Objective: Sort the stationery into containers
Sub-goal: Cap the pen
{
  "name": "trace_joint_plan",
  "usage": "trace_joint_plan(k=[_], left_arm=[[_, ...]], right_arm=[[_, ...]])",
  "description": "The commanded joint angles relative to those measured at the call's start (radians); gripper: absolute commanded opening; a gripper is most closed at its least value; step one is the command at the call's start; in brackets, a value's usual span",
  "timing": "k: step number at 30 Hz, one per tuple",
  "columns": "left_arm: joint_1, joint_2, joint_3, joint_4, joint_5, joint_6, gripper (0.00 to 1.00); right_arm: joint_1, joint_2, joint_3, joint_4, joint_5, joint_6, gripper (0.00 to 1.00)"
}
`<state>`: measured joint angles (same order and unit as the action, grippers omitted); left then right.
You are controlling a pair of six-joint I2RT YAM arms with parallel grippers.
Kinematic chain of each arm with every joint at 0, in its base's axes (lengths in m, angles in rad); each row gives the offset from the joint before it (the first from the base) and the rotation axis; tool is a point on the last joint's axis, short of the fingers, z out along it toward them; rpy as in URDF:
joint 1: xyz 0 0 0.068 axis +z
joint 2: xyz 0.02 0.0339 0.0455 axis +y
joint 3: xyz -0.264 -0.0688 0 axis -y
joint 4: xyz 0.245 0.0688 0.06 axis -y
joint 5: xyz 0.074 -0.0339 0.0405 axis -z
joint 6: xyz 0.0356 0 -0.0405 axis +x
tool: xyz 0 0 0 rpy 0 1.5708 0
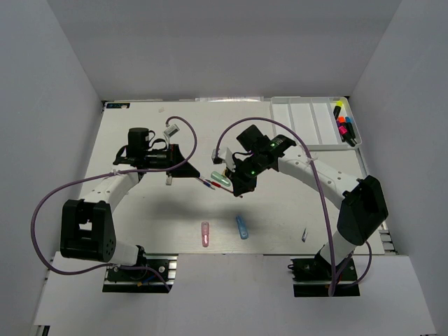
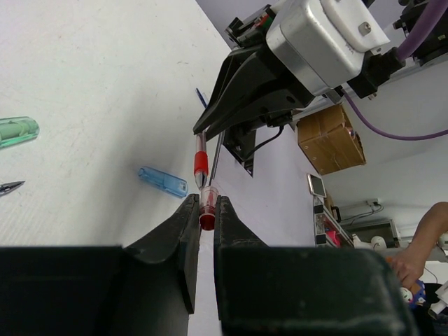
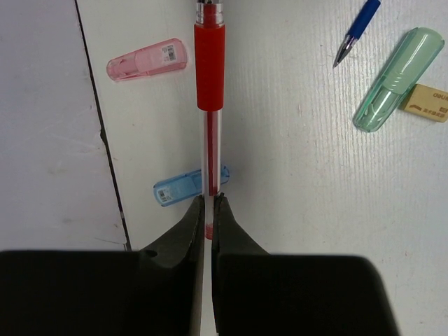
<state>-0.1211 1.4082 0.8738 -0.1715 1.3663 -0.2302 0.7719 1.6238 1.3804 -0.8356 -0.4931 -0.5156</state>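
**Red pen clamped at both ends**

The right hand is pinched narrow on the clear barrel of the red pen. From those fingertips the pen runs straight toward 12 o'clock, its red grip well up the shaft.

In the left wrist view, the left hand is pinched just as tight on the pen's opposite, red-tipped end. The pen leads from there toward 12 o'clock and reaches the right hand's black fingers.

From the right wrist view:
- A blue capsule lies on the counter behind the pen, just at 10 o'clock of the fingertips.
- A pink capsule lies at 11 o'clock.
- A blue pen lies at 1 o'clock.
- A green capsule lies at 2 o'clock, touching a tan eraser.

From above, the white tray sits at the counter's 1 o'clock corner. Highlighters lie in its rightmost compartment, well apart from both hands.
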Motion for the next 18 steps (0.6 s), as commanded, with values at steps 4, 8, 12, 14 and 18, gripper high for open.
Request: trace_joint_plan(k=[4, 8, 12, 14, 18], left_arm=[[-0.005, -0.051, -0.019, 0.036, 0.04, -0.009, 0.0], [-0.005, -0.048, -0.021, 0.04, 0.034, -0.014, 0.0], [-0.014, -0.041, -0.018, 0.04, 0.028, -0.011, 0.0], [-0.014, -0.041, -0.018, 0.04, 0.025, -0.012, 0.0], [-0.014, -0.04, -0.012, 0.033, 0.017, -0.006, 0.0]], right_arm=[[0.0, 0.008, 0.054, 0.013, -0.019, 0.003, 0.0], [0.001, 0.015, 0.065, 0.012, -0.024, 0.006, 0.0], [0.003, 0.016, 0.075, 0.009, -0.027, 0.005, 0.0], [0.003, 0.016, 0.077, 0.007, -0.03, 0.005, 0.0], [0.003, 0.015, 0.071, 0.004, -0.03, 0.003, 0.0]])
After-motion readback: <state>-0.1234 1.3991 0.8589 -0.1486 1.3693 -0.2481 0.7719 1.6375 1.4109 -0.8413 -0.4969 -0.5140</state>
